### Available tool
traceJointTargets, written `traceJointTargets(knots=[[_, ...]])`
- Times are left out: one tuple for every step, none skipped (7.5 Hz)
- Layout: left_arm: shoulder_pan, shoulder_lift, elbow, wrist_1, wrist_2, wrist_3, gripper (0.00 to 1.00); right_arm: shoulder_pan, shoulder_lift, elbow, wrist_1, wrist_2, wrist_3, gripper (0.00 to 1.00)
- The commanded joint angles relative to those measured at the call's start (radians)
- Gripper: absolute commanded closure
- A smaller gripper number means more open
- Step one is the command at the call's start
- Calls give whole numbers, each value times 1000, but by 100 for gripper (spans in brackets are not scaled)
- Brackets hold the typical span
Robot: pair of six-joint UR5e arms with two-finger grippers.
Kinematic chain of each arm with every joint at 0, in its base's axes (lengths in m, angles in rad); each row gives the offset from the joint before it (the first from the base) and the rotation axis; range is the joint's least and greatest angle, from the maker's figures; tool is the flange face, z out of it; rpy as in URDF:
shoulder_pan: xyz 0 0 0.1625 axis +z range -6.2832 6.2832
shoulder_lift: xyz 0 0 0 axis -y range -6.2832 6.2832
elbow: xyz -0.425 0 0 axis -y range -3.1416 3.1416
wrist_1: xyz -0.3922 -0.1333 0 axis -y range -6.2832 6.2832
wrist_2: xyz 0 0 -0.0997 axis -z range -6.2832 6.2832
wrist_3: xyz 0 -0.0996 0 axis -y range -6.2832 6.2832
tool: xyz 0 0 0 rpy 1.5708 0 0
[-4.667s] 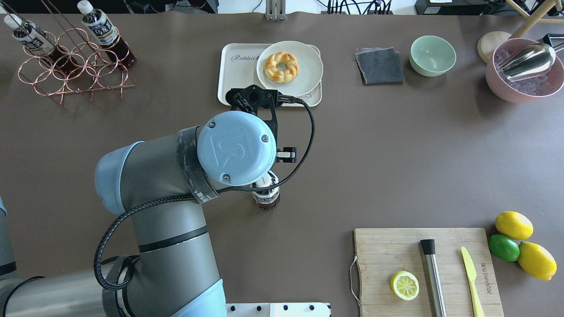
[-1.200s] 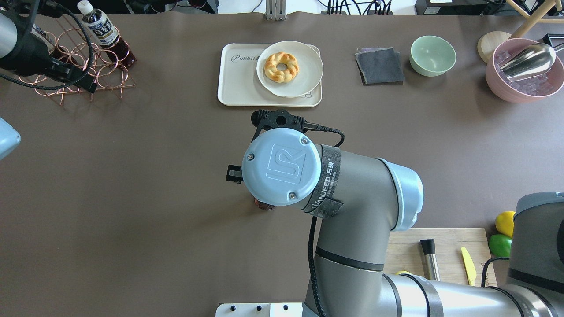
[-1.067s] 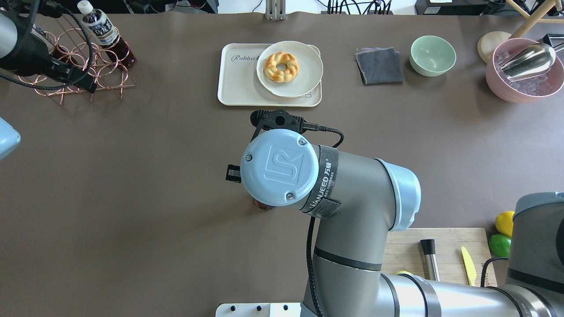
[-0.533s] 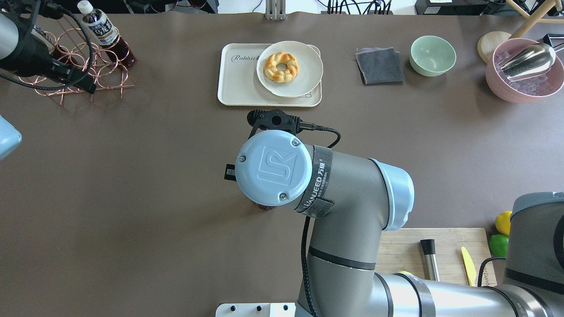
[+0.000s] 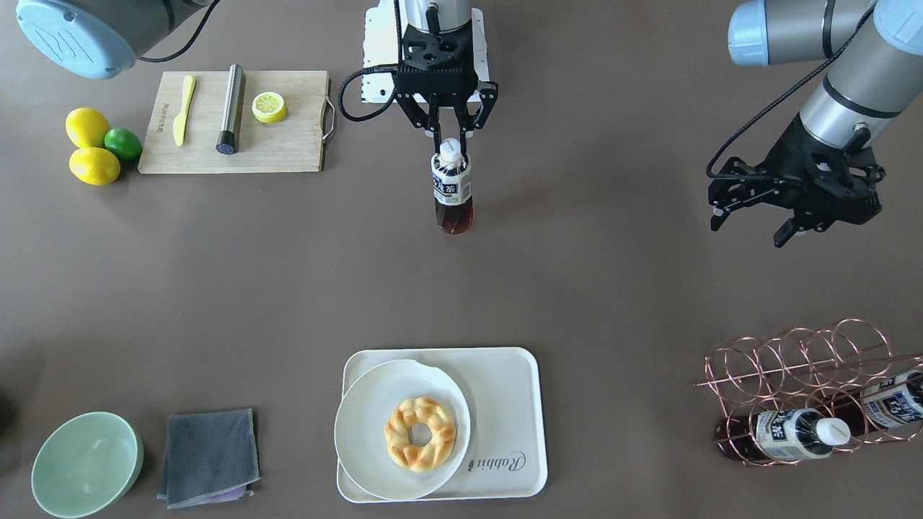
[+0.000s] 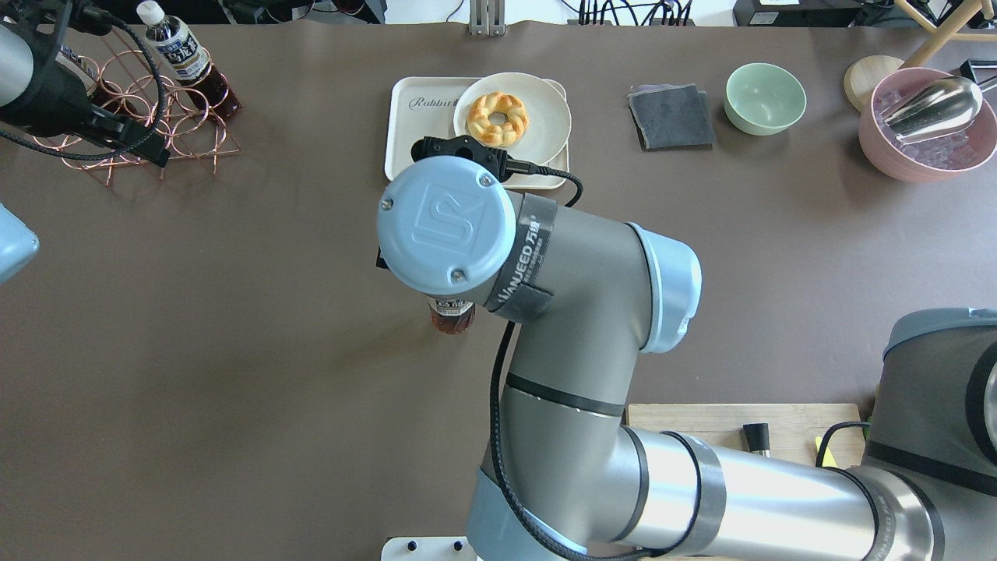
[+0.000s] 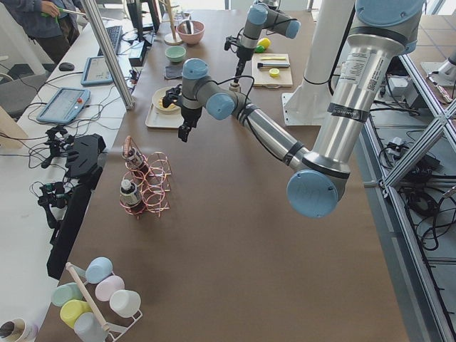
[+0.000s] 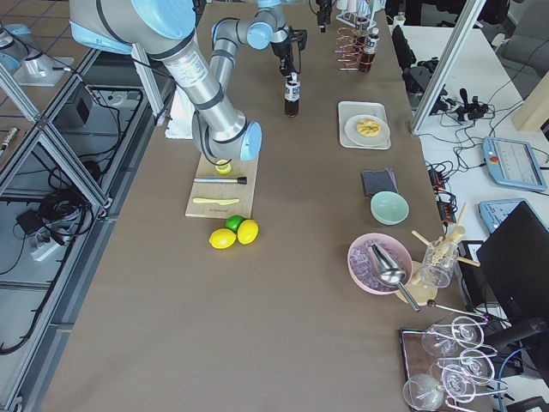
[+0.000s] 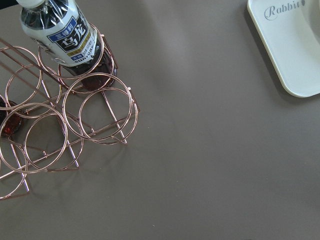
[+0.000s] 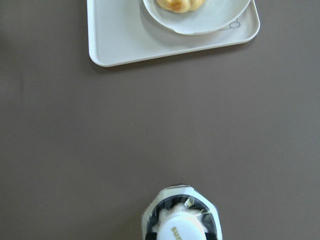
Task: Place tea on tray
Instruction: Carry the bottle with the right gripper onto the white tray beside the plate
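Doughnut (image 5: 421,434) on plate (image 5: 357,432); grey cloth (image 5: 209,455) beside green bowl (image 5: 85,463); lemon half (image 5: 268,107) on cutting board (image 5: 288,148).

The tabletop (image 5: 216,303) wears a matt brown covering, smooth, with hardly any shine. The tea bottle (image 5: 452,191) is clear glossy plastic with a printed film label and a white plastic cap. The tray (image 5: 508,404) looks like smooth cream plastic with a satin finish, and the plate (image 5: 364,411) on it is matt white. The rack (image 5: 800,360) is thin, polished copper-coloured wire. The cutting board (image 5: 288,148) is pale wood with visible grain, and the cylinder (image 5: 231,108) on it is brushed steel. The cloth (image 5: 209,454) is soft grey fabric. The right claw (image 5: 448,140) is matt black.
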Motion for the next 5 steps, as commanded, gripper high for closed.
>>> traceJointTargets(knots=[[-32, 20, -4, -2, -2, 9, 12, 139, 188, -272, 35, 33, -86, 100], [-102, 48, 5, -4, -69, 97, 12, 199, 246, -373, 84, 64, -106, 100], [-160, 78, 14, -2, -133, 167, 12, 242, 292, -505, 163, 81, -117, 100], [-205, 98, 29, -1, -137, 239, 12, 271, 334, -644, 292, 81, -117, 100], [-231, 104, 37, 2, -137, 276, 12, 290, 377, -782, 395, 87, -117, 100]])
